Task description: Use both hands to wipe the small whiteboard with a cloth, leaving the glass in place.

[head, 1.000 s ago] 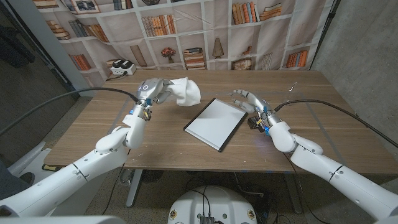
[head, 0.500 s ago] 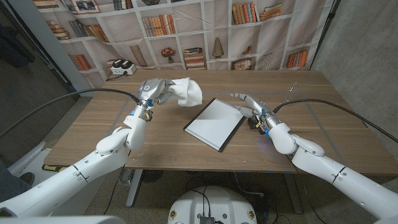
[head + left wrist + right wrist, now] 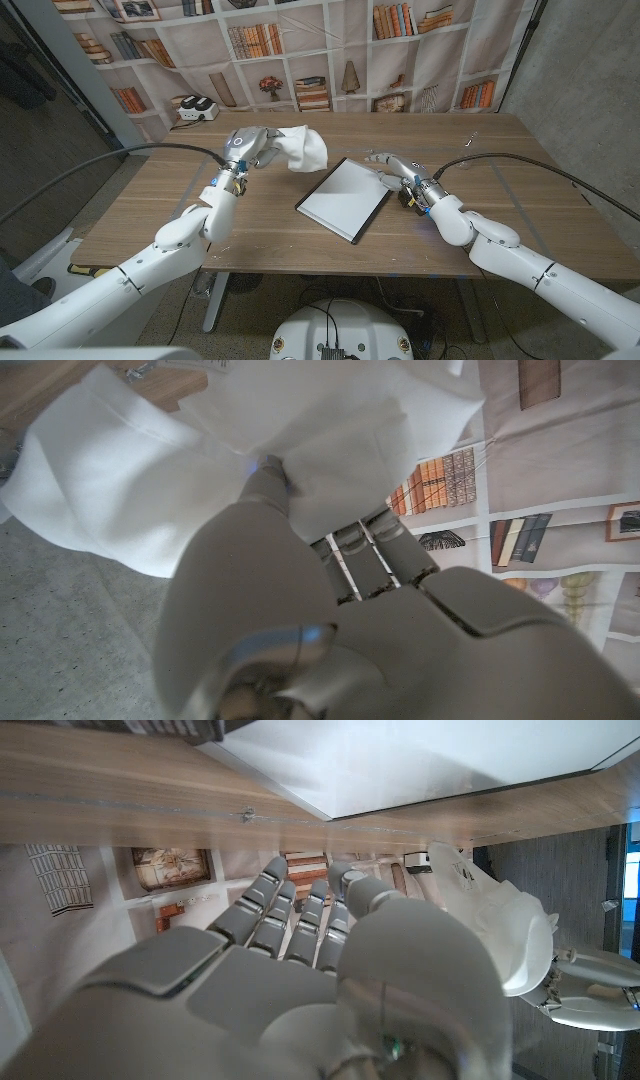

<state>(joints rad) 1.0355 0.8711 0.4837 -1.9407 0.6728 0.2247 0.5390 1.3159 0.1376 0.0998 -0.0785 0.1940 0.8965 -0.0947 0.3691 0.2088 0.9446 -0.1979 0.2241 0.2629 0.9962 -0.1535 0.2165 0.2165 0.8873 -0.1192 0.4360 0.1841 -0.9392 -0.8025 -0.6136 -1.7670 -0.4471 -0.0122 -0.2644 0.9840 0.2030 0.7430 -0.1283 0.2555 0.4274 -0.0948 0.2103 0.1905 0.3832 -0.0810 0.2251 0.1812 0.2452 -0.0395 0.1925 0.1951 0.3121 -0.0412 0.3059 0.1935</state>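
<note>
Whiteboard (image 3: pixel 345 197) beside right hand (image 3: pixel 393 167).

The left hand (image 3: pixel 300 630) covers the middle of the cloth (image 3: pixel 120 490), whose folds run off the frame edge. Beside the whiteboard (image 3: pixel 420 760), itself cut off, the right hand (image 3: pixel 300 980) shows blurred, its fingertips' contact impossible to tell.

The wooden bench (image 3: pixel 250 220) carries a small whiteboard (image 3: pixel 345 198), lying flat just beside the right robot hand (image 3: pixel 395 167). A small metal bit (image 3: pixel 471 141) lies beyond that robot hand, well apart.
</note>
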